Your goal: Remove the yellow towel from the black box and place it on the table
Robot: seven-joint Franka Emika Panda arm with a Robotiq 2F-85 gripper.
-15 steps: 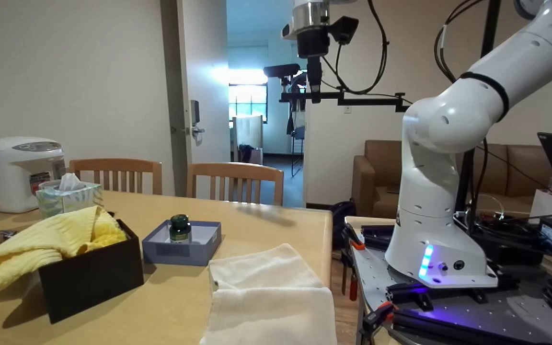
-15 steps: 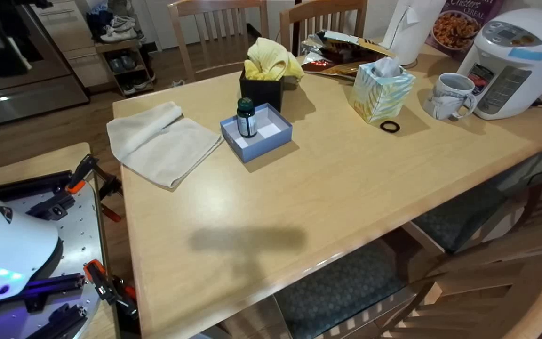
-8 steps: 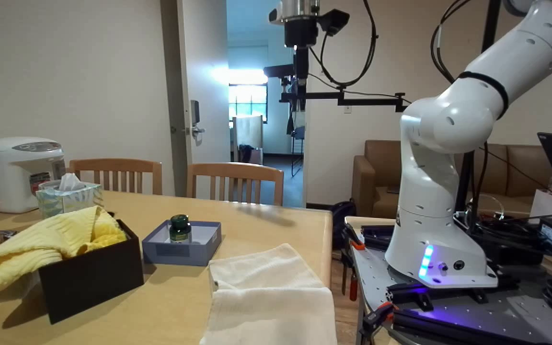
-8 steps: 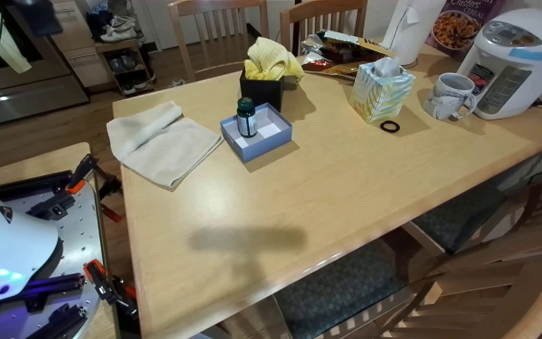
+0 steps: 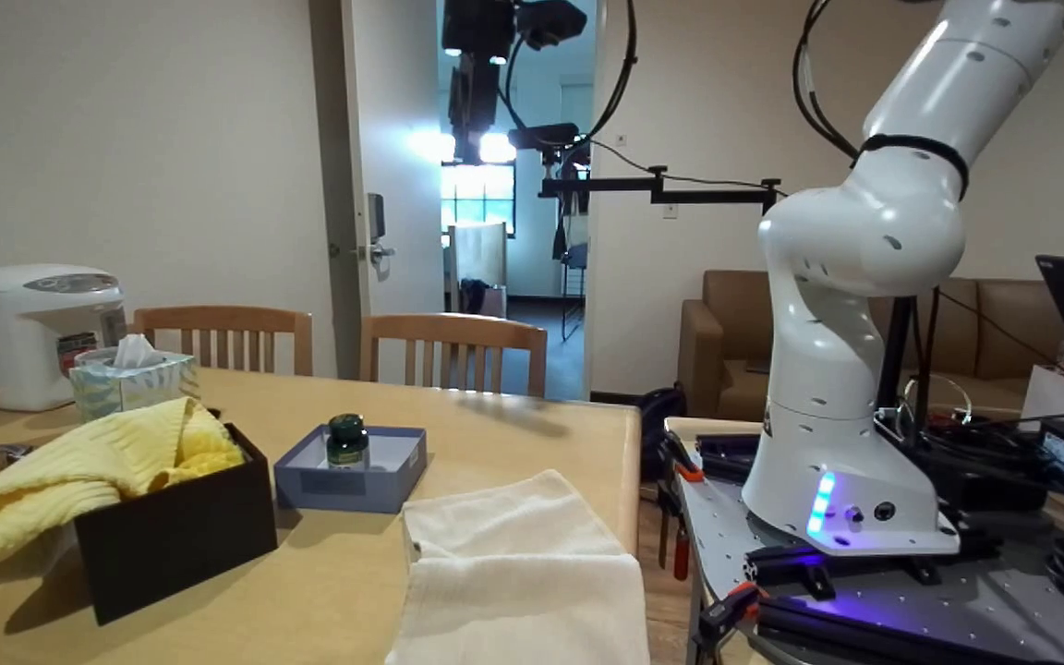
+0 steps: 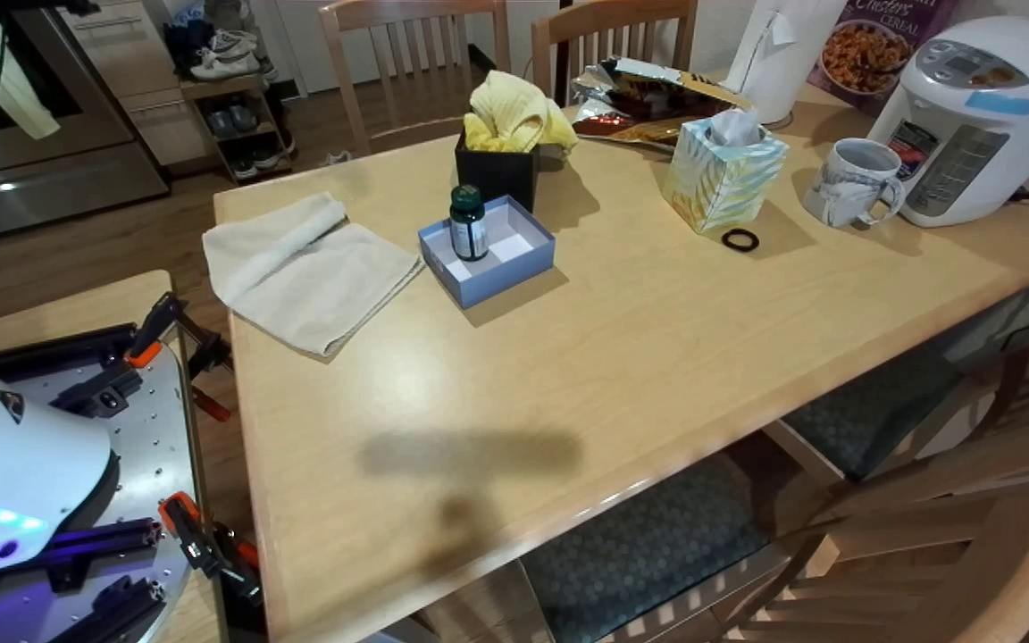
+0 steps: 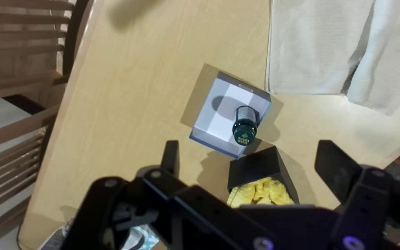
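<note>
The yellow towel (image 5: 98, 462) is bunched in the black box (image 5: 186, 554) and hangs over its side in an exterior view. Towel (image 6: 514, 112) and box (image 6: 497, 183) also show near the far table edge in an exterior view. In the wrist view the box (image 7: 255, 166) is open, with the yellow towel (image 7: 273, 191) in its mouth, partly hidden behind the gripper body. My gripper (image 7: 248, 147) has its fingers wide apart with nothing between them. In an exterior view the gripper (image 5: 467, 152) hangs pointing down, high above the table (image 5: 495, 425), apart from the towel.
A blue open box (image 6: 514, 281) holding a dark green bottle (image 6: 468, 228) stands close beside the black box. A cream cloth (image 6: 318, 277) lies at the table's robot end. A tissue box (image 6: 724, 179), mug (image 6: 854, 183) and water boiler (image 5: 42, 332) stand farther along.
In an exterior view the arm and gripper have moved left, out over the table, and slightly up in the picture. The towel, the black box and the other table items have not moved.
</note>
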